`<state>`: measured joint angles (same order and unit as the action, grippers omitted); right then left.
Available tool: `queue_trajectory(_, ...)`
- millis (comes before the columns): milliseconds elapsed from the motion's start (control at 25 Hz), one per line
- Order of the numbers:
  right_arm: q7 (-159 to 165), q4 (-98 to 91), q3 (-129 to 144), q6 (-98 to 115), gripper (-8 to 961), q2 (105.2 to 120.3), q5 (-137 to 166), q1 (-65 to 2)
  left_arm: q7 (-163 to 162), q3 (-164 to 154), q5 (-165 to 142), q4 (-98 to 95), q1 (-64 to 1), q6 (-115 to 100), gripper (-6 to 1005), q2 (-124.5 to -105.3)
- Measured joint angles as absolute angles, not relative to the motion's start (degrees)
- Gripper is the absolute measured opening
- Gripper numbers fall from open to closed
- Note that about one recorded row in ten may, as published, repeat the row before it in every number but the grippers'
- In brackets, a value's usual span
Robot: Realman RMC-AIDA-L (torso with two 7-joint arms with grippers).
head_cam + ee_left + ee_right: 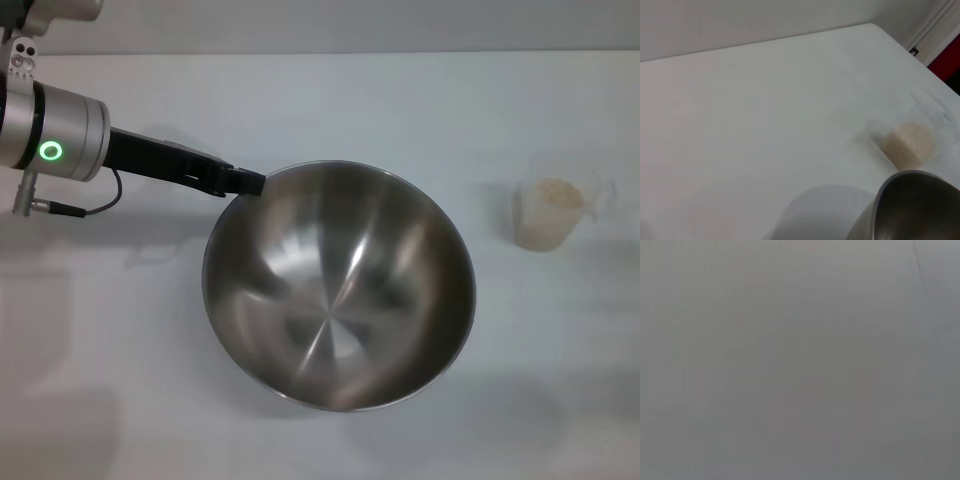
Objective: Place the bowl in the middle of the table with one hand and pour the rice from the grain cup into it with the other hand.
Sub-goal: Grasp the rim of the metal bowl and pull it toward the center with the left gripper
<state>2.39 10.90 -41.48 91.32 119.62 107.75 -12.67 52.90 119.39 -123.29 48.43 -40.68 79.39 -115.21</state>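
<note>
Bowl (338, 285) sits tilted mid-desk (120, 400), left gripper (248, 182) jaws clamped on its far-left rim. Grain cup (552, 212) with rice (553, 192) stands upright well right of jaws, apart from bowl. Right gripper out of view, wrist view plain grey.

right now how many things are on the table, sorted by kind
steel bowl: 1, held at its rim by the left gripper
plastic grain cup: 1, holding rice
total: 2 containers on the table
</note>
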Motion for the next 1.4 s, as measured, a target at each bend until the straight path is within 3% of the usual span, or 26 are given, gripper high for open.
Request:
queue_trajectory(400,2.5,10.9,-41.5,91.4,827,119.62,107.8,-12.7,54.7,119.4,-123.2,48.4,-40.5,78.7,130,-115.77)
queue_trajectory(880,2.5,10.9,-41.4,91.4,827,119.53,107.7,-12.4,55.8,119.5,-123.2,48.6,-39.9,77.2,321,-115.97)
queue_trajectory(1080,2.4,10.9,-41.4,91.4,827,119.53,107.7,-12.4,56.8,119.2,-123.4,48.7,-39.8,77.2,315,-116.26)
queue_trajectory(1400,2.3,10.8,-41.4,91.4,827,119.53,107.7,-12.4,57.2,118.8,-123.7,52.0,-37.7,76.2,476,-117.21)
